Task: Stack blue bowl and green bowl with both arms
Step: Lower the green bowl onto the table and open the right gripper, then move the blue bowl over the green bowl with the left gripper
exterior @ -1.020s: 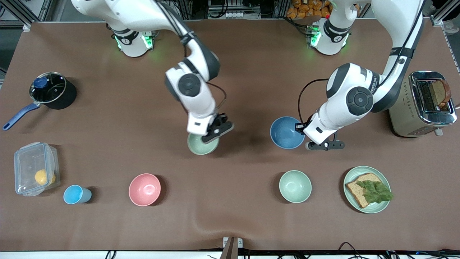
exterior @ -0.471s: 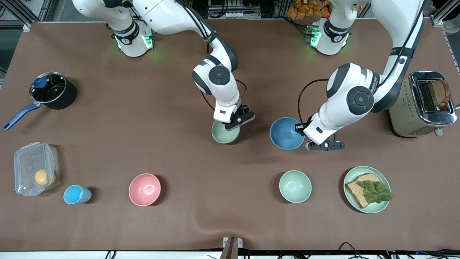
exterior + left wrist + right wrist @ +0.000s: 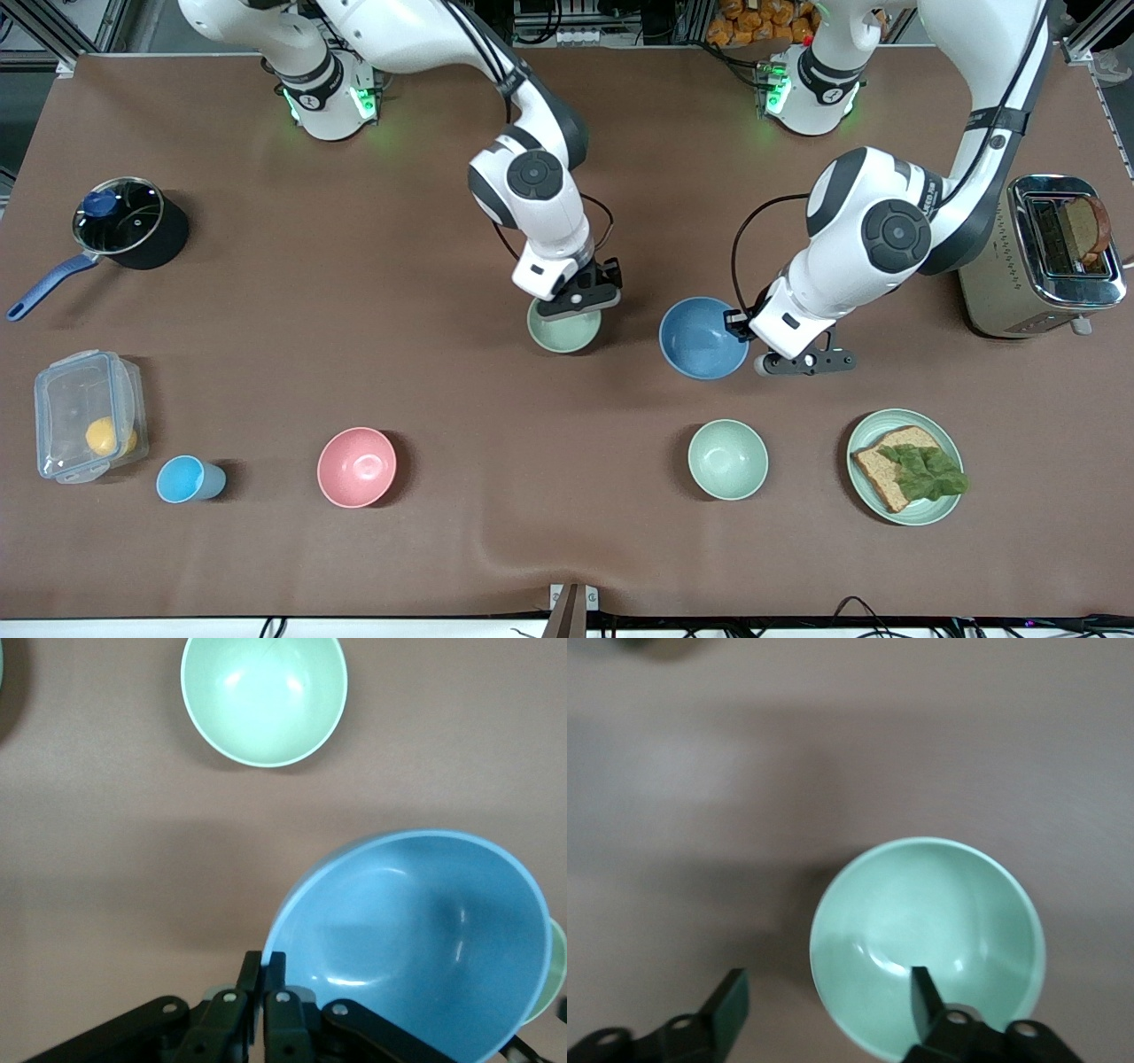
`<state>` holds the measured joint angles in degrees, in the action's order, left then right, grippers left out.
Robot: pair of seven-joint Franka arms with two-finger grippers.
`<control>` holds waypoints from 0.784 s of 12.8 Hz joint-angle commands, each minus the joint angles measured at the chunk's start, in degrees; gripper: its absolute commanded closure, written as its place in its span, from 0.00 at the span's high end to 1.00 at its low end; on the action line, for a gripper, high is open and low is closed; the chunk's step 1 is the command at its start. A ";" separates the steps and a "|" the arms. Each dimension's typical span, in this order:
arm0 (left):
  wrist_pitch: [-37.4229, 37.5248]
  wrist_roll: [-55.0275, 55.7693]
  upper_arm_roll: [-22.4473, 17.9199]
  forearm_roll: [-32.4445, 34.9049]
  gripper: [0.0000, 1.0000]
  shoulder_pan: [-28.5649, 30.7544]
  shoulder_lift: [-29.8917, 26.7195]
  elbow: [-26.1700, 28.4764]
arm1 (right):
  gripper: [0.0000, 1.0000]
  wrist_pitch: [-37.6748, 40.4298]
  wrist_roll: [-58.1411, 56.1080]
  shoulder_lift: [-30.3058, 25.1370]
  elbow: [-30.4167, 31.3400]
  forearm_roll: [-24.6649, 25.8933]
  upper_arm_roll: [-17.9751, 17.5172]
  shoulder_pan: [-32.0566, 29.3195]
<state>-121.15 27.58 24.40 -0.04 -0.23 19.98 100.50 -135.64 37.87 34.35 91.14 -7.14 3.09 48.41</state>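
**Bowl transfer: carry the blue bowl to the green bowl**

1. Reference object. The pale mint-green round bowl (image 3: pixel 728 459) stands on the brown table (image 3: pixel 266 549), nearer the front camera than the spot under the left gripper (image 3: pixel 264 967). It is not part of the stack; keep clear of it.

2. Left gripper. Its fingers are clenched on the rim of the round matte medium-blue bowl (image 3: pixel 700 341). The bowl hangs tilted from that one pinch point and appears to be lifted off the table. The rest of the bowl extends from the gripper toward the right arm's end of the table.

3. Right gripper (image 3: pixel 828 988). It is released: its fingers stand wide apart, one inside the round matte sage-green bowl (image 3: pixel 564 330), the other outside the rim. The green bowl sits on the table directly below this gripper.

4. Procedure, as judged. Raise the right gripper clear of the green bowl first. Keep the left pinch firm, since a rim grip lets the bowl swing. Centre the blue bowl over the green one, level it, lower it until it seats, then let go.

5. Changes over the last second. The green bowl has travelled toward the left arm's end of the table and then settled. The blue bowl has shifted slightly toward the camera and looks larger, consistent with being raised
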 commanded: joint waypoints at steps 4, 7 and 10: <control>0.92 11.42 0.13 -0.92 0.00 -5.55 5.50 -7.32 | 1.00 12.33 15.54 -6.40 1.85 -6.46 -0.54 -13.93; 0.92 20.83 -0.14 0.13 0.00 -10.40 7.44 -7.77 | 1.00 7.27 26.43 -1.94 2.02 -11.73 -0.54 -15.62; 0.92 24.71 -0.14 0.22 0.00 -12.51 8.32 -7.34 | 1.00 -0.13 37.34 3.60 1.41 -15.80 -0.62 -14.40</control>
<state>-121.13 49.88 24.54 -0.04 -11.75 27.50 94.53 -132.74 69.10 34.64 93.88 -20.47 2.81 33.27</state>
